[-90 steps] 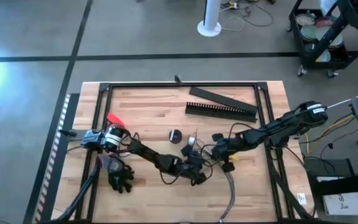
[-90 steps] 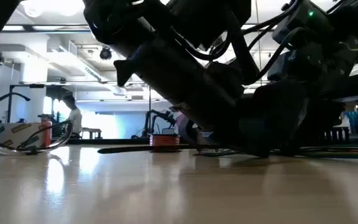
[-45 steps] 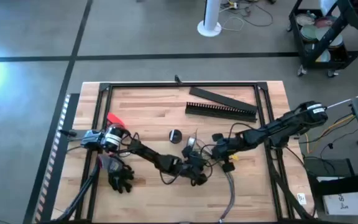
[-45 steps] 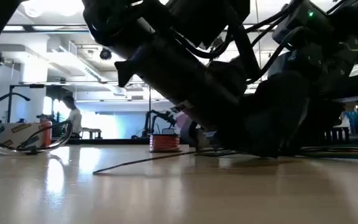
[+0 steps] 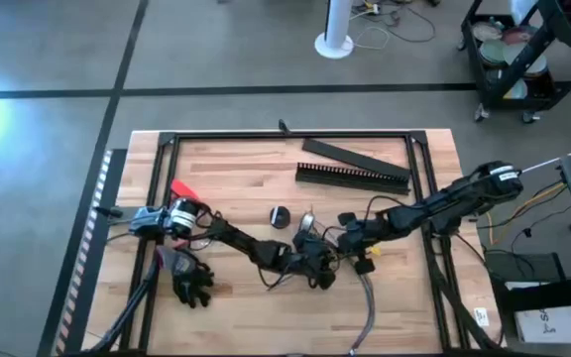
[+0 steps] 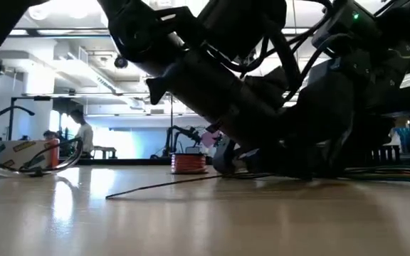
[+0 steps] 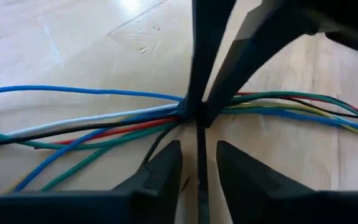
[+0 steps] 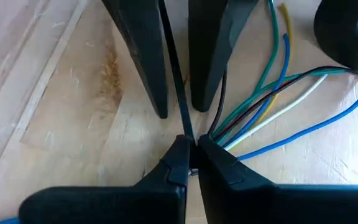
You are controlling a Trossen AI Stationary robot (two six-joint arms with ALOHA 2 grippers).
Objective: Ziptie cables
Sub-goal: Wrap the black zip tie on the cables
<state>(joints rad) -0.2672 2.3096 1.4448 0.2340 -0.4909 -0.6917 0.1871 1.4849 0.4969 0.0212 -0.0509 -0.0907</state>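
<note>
The cables (image 7: 104, 121) are a bundle of thin coloured wires lying on the wood, also in the right wrist view (image 8: 260, 102). The ziptie (image 8: 174, 81) is a thin black strip that crosses the bundle. My right gripper (image 8: 191, 155) is shut on it at the crossing, near the table's middle (image 5: 337, 248). My left gripper (image 7: 199, 180) faces it from the left (image 5: 317, 266). It is open, with one finger on either side of the strip and a gap showing. In the low view the ziptie's tail (image 6: 162, 185) slants down, its tip on the table. My right gripper pinches the ziptie between its two fingertips just where the strip meets the wire bundle (image 8: 189, 140). The fingers come slanting down from the table's right. From the pinch the strip runs straight on between my left gripper's fingers (image 8: 143, 56). The wires fan out on the wood beside it.
A long comb-toothed duct (image 5: 353, 177) and a flat black bar (image 5: 350, 152) lie at the far side. A small black disc (image 5: 280, 215) sits left of the grippers, and a round black roll (image 8: 353, 25) is close to the wires. A black bundle (image 5: 191, 286) lies near-left.
My left gripper has moved a little toward the table's right, closer to my right gripper. The ziptie's tail lay flat a second ago. It now slants, with the gripper end raised and the free tip still on the wood.
</note>
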